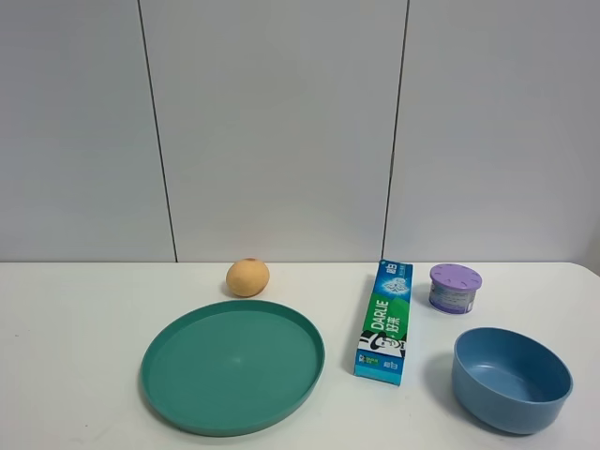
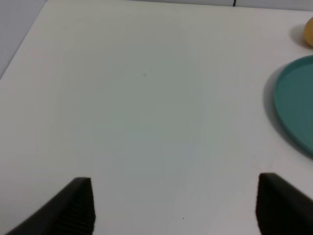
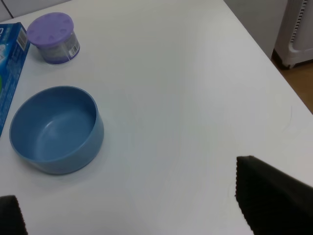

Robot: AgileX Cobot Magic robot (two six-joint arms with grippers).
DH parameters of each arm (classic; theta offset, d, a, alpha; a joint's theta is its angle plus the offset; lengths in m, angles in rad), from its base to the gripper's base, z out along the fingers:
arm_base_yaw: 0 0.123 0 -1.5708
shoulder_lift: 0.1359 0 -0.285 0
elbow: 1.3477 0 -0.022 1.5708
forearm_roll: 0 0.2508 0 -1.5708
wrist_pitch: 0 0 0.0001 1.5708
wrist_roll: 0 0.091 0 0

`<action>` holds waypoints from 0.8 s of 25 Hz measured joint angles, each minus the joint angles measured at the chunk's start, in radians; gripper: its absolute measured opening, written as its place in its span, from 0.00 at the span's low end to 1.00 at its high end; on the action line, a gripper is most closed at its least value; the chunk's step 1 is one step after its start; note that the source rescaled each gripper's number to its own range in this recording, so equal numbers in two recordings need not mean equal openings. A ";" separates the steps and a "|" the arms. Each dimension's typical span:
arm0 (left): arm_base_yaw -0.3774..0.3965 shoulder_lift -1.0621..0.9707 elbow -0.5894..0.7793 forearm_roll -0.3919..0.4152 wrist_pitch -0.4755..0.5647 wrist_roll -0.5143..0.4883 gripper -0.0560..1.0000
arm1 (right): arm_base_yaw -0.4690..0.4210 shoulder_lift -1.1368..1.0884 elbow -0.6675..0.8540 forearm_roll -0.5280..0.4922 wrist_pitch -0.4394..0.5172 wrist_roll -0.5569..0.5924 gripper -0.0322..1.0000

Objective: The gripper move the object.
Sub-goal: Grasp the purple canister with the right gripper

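The object is a small round tub with a lilac-purple lid. It stands on the white table at the right, behind the blue bowl and next to a toothpaste box. It also shows in the right wrist view, beyond the bowl. My right gripper is open and empty, well short of the bowl and tub. My left gripper is open and empty over bare table, beside the teal plate. Neither arm shows in the exterior high view.
A teal plate lies at the front centre-left. An orange-tan round fruit sits behind it and shows in the left wrist view. The toothpaste box edge shows in the right wrist view. The table's right edge is close.
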 joint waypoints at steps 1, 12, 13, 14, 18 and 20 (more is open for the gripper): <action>0.000 0.000 0.000 0.000 0.000 0.000 1.00 | 0.000 0.000 0.000 0.000 0.000 0.000 0.60; 0.000 0.000 0.000 -0.001 0.000 0.000 1.00 | 0.000 0.000 0.000 0.000 0.000 0.000 0.60; 0.000 0.000 0.000 -0.001 0.000 0.000 1.00 | 0.000 0.000 0.000 0.000 0.000 0.000 0.60; 0.000 0.000 0.000 -0.001 0.000 0.000 1.00 | 0.000 0.000 0.000 0.000 0.000 0.000 0.60; 0.000 0.000 0.000 -0.001 0.000 0.000 1.00 | 0.000 0.000 0.000 0.000 0.000 0.000 0.60; 0.000 0.000 0.000 -0.001 0.000 0.000 1.00 | 0.000 0.000 0.000 0.000 0.000 0.000 0.60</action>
